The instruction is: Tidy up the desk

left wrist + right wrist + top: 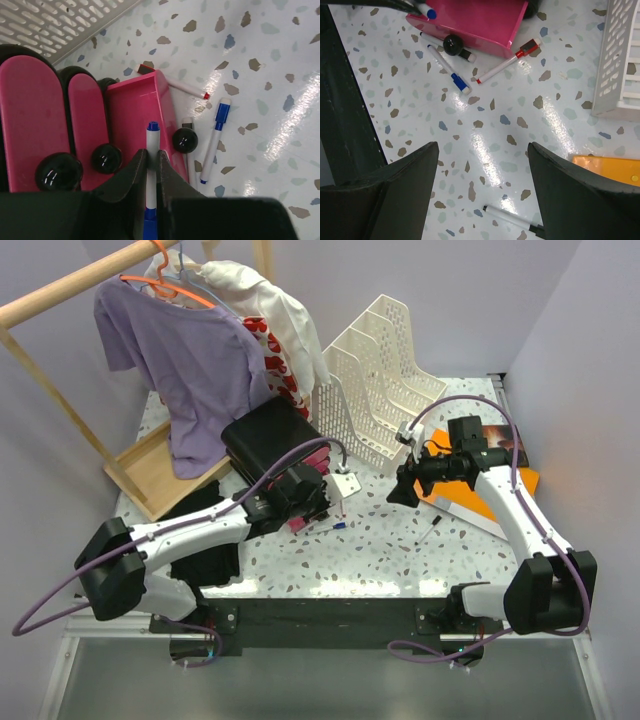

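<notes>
The desk (pixel 380 550) is white with dark speckles. My left gripper (pixel 151 152) is shut on a white marker with a blue cap (pixel 152 136), held upright over the open compartment of a pink organizer (pixel 132 107). A blue-capped marker (pixel 216 135) and a red-capped marker (pixel 187 89) lie on the desk beside the organizer. My right gripper (pixel 481 147) is open and empty above bare desk, right of the organizer (pixel 480 20). A black-capped marker (pixel 512 218) lies just under it.
A white file rack (pixel 385 370) stands at the back. An orange folder (pixel 505 490) lies at the right edge under the right arm. A clothes rack with a purple shirt (pixel 190 360) and a wooden base (pixel 150 465) fills the back left. Black clothing (pixel 265 435) lies by the organizer.
</notes>
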Available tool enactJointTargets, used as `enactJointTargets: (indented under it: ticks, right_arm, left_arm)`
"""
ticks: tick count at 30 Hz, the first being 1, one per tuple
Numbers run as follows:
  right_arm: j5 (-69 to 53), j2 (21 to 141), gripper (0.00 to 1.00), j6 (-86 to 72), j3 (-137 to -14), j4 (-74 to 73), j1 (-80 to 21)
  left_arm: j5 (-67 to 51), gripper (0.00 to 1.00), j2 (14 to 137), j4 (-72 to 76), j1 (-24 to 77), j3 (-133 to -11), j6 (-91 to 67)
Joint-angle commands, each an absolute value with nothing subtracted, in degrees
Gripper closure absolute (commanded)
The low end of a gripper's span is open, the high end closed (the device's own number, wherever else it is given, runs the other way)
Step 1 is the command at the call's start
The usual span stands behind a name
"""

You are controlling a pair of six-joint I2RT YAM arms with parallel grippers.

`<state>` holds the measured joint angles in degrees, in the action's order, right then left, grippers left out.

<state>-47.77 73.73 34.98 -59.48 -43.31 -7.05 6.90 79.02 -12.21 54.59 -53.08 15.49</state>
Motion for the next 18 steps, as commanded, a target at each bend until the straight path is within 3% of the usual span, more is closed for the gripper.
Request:
enactJointTargets:
  ticks: [1,5,9,18]
  right_arm:
    - [-50.4,72.2,0.24,36.0,-59.9,-43.9,-6.8]
    - [-50.4,72.2,0.24,36.1,-59.9,-43.9,-6.8]
    - [-50.4,72.1,0.24,36.1,-59.9,-44.0,-6.7]
    - [-49.9,72.3,0.24,36.2,-59.9,-44.0,-6.5]
  left_arm:
    - [12.3,1.00,79.5,-9.4,53.6,-53.2,16.5]
    - [13.9,0.97,82.3,-9.1,53.1,-54.3,16.7]
    - [16.3,0.70,84.7,-8.3,53.0,-55.4,16.8]
    - [17.3,0.51,86.0,-9.4,53.0,-57.6,16.3]
